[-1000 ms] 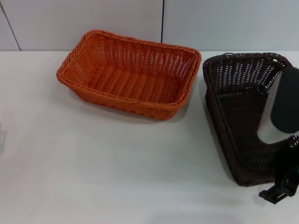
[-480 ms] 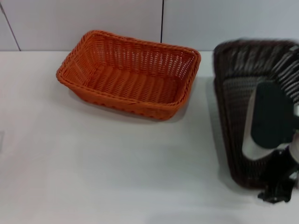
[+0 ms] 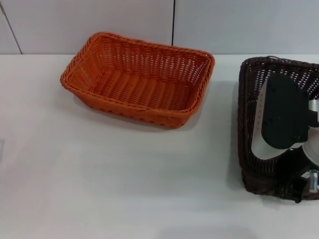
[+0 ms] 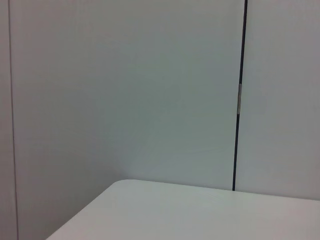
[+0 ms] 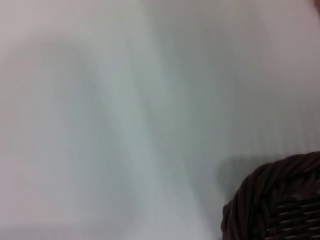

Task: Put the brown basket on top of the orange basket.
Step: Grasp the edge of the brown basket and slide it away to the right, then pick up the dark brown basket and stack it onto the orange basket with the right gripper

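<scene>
Change: the brown basket (image 3: 249, 119) has swung from a skewed angle to sit squarer, at the desk's (image 3: 124, 189) right edge.
Meaning: I judge the grasp is settling; lifting not begun.
Right pincer (image 3: 299, 181): at the basket's near rim; grip state cannot tell.
Orange basket (image 3: 137, 79): unmoved, well apart.
Left pincer: out of sight.

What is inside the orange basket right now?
Nothing: the orange basket shows only its own woven floor and walls. The brown basket sits apart to its right on the table, its inside partly hidden by the right arm and right gripper.
</scene>
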Robot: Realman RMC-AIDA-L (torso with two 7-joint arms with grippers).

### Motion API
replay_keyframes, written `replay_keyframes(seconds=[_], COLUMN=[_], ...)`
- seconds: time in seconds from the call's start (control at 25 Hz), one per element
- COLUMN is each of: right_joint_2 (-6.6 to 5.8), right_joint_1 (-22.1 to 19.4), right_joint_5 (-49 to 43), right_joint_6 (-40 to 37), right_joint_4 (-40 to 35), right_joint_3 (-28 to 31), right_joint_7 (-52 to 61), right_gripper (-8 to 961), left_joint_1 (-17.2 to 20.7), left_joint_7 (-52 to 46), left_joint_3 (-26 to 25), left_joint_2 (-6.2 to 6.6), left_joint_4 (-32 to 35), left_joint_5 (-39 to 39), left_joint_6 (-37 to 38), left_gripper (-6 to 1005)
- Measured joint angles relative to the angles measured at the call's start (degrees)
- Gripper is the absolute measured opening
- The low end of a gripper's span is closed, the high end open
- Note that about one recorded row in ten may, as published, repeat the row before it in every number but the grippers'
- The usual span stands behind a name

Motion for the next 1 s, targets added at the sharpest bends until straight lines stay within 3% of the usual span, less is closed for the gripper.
replay_keyframes(seconds=[0.44,0.8,1.0], right_joint_2=[-0.01,-0.04,-0.08], right_joint_1=[0.0,0.5,1.1], right_joint_5=[0.2,-1.0,-4.5], right_joint_6=[1.0,4.2,5.1], right_joint_4=[-2.4,-18.2,-21.8], right_joint_3=[0.3,-0.8,-3.6], right_joint_7=[-0.3,1.3,2.4], right_gripper=[163,151,146], left_joint_1=[0.0,-0.1,0.0], left_joint_7=[0.0,-0.1,-0.1], left_joint_3=[0.0,0.0,0.0], left_joint_2=[-0.01,-0.01,-0.07], left_joint_4=[0.3,0.3,0.4], left_joint_5=[0.0,-0.2,-0.2], left_joint_6=[0.0,0.3,0.4], left_gripper=[770,770,770])
